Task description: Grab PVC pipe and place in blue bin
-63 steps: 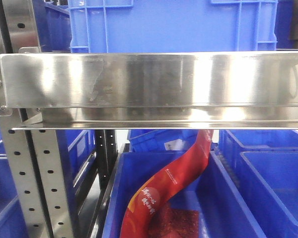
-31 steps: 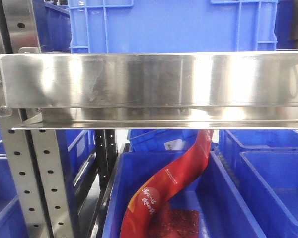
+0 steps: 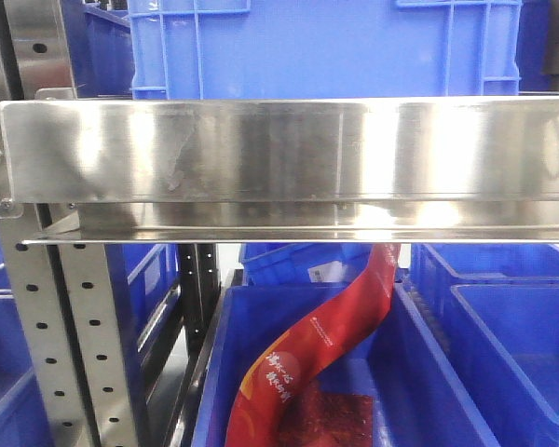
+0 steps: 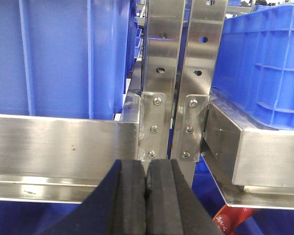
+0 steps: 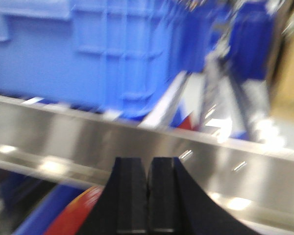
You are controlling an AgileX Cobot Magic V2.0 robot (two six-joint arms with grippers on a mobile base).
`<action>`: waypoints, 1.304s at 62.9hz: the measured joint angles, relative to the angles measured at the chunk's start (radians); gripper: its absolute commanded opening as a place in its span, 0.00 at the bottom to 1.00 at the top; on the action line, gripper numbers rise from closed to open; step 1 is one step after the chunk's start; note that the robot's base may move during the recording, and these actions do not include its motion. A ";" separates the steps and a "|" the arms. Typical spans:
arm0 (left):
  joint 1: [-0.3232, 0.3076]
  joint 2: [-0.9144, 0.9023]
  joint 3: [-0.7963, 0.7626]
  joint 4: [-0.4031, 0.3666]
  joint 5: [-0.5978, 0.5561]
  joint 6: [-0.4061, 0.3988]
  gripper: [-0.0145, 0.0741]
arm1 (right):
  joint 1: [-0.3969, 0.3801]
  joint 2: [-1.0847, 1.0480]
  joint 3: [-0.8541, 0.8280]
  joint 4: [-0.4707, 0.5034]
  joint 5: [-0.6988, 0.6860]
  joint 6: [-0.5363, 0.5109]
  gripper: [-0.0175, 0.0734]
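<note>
Left wrist view shows the left gripper [image 4: 146, 196] with jaws closed, empty; the right gripper [image 5: 148, 196] likewise. No PVC pipe visible; searching the shelf [image 3: 279, 149] seems next.

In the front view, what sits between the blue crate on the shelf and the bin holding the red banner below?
The steel shelf rail runs across between the upper blue crate and the lower bin with the red banner, as the front view shows.

The steel shelf rail [image 3: 279, 163] hides the top of the red banner [image 3: 312, 349], whose lower end runs off the frame bottom. The right wrist view is motion-blurred, smearing the blue crate [image 5: 88, 54] above the rail.
</note>
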 measured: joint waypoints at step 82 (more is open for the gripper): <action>0.000 0.000 0.000 0.000 -0.007 0.000 0.04 | -0.127 -0.002 0.189 -0.064 -0.245 0.000 0.02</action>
